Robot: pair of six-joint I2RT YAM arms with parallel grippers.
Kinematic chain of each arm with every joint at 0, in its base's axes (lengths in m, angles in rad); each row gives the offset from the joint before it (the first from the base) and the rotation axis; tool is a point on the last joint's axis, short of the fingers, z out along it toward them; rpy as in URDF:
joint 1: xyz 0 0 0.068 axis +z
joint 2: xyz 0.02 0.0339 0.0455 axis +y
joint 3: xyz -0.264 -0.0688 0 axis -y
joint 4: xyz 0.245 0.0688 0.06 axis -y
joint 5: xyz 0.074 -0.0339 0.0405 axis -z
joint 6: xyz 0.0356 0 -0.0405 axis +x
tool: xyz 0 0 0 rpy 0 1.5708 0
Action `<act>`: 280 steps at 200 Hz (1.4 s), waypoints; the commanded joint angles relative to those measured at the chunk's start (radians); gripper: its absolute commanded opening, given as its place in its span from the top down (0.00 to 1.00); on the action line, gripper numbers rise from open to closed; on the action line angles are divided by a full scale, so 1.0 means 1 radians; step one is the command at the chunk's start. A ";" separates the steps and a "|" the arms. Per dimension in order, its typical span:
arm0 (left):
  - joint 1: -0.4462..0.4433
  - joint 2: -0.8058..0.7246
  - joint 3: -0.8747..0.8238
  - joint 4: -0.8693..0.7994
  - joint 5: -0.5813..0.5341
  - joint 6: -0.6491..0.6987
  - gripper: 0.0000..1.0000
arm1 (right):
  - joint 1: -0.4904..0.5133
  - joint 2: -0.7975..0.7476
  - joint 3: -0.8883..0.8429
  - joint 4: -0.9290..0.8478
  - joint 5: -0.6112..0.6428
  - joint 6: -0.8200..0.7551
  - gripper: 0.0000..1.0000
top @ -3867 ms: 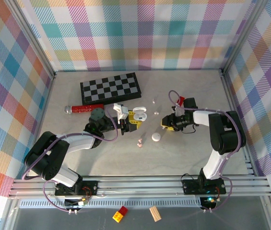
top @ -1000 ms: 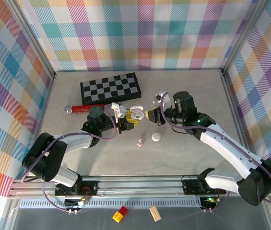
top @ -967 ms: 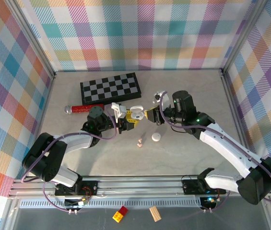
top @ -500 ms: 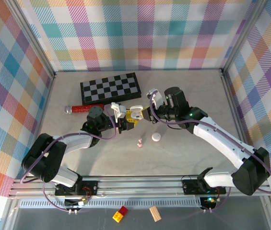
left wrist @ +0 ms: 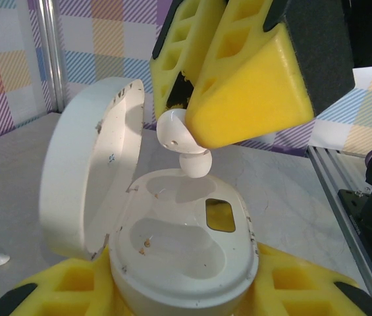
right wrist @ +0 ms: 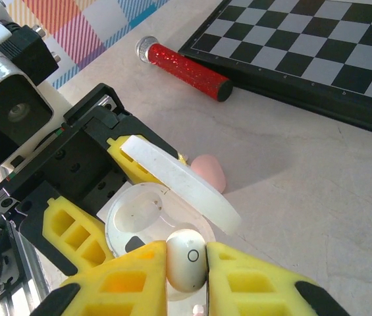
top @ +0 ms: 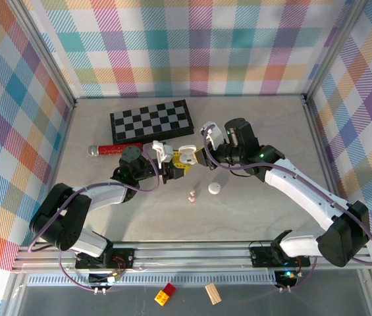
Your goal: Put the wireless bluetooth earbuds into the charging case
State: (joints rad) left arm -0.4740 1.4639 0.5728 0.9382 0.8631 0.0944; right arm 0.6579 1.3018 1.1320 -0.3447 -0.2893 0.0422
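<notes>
Left gripper (top: 176,168): yellow foam fingers with an open-cell pattern, clamped on the base of the smooth white pebble-shaped plastic charging case (left wrist: 192,273). The hinged lid stands open. Inside are two moulded sockets, one with a dark rectangular slot, and the plastic is scuffed and speckled.

Right gripper (left wrist: 202,99): same yellow foam, closed tight on one glossy white plastic earbud (left wrist: 178,135), rounded tip down. The bud hangs right over the case's rim nearest the right arm, beside the lid. I can't tell whether the tip touches the rim; it isn't seated in a socket.

Around the case:
- Near side: two tiny pale pink buds (top: 191,195) on the table, and a small white pebble-like case (top: 214,189) just beside them.
- Far side, off toward the left arm: a black-and-white folding chessboard (top: 151,120) and a red glitter cylinder with a silver cap (top: 116,149).
- Just behind the lid: a pink rounded lump (right wrist: 209,172), partly hidden.

The rear parts of the left fingers are cut off at the frame edge in the left wrist view.

Versus four seconds back: the right arm was folded up well away from the case and is now stretched across to it. The left arm has barely moved.
</notes>
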 commanded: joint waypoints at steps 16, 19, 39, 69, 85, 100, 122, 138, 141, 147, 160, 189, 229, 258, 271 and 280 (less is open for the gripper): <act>0.008 -0.020 0.016 0.040 0.036 -0.001 0.65 | 0.011 0.015 0.026 -0.018 -0.037 -0.024 0.82; 0.008 -0.020 0.016 0.042 0.037 -0.001 0.65 | 0.011 0.017 0.026 -0.019 -0.038 -0.025 0.82; 0.008 -0.023 0.015 0.044 0.033 -0.001 0.65 | 0.012 0.025 0.030 -0.026 -0.038 -0.029 0.82; 0.009 -0.027 0.012 0.044 0.030 0.001 0.65 | 0.014 0.028 0.037 -0.047 -0.030 -0.040 0.82; 0.008 -0.027 0.012 0.043 0.031 0.001 0.65 | 0.014 0.028 0.042 -0.062 -0.025 -0.048 0.81; 0.009 -0.027 0.012 0.045 0.031 0.001 0.65 | 0.014 0.027 0.050 -0.071 -0.019 -0.054 0.72; 0.008 -0.027 0.009 0.045 0.031 0.001 0.65 | 0.014 0.019 0.052 -0.068 -0.008 -0.046 0.64; 0.008 -0.028 0.007 0.045 0.030 0.001 0.65 | 0.014 0.006 0.048 -0.057 0.011 -0.039 0.62; 0.009 -0.028 0.007 0.046 0.029 0.001 0.65 | 0.014 0.002 0.046 -0.055 0.012 -0.038 0.61; 0.008 -0.030 0.006 0.048 0.026 0.002 0.65 | 0.014 -0.006 0.040 -0.048 0.012 -0.035 0.59; 0.009 -0.031 0.003 0.048 0.021 0.006 0.65 | 0.012 -0.036 0.017 -0.019 0.012 -0.025 0.55; 0.009 -0.031 -0.013 0.063 0.002 0.008 0.65 | -0.022 -0.138 -0.106 0.102 0.038 -0.007 0.37; 0.012 -0.031 -0.018 0.069 -0.009 0.004 0.66 | -0.158 -0.286 -0.360 0.328 -0.041 0.087 0.33; 0.013 -0.041 -0.016 0.064 -0.009 0.002 0.66 | -0.305 -0.256 -0.490 0.457 -0.055 0.234 0.33; 0.012 -0.046 -0.016 0.062 -0.005 0.002 0.66 | -0.360 -0.182 -0.499 0.485 -0.075 0.302 0.33; 0.012 -0.051 -0.016 0.061 -0.003 0.002 0.66 | -0.382 -0.109 -0.475 0.468 -0.075 0.333 0.33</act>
State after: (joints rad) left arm -0.4740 1.4517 0.5652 0.9554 0.8448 0.0944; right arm 0.3370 1.0752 0.6487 0.0181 -0.3210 0.2279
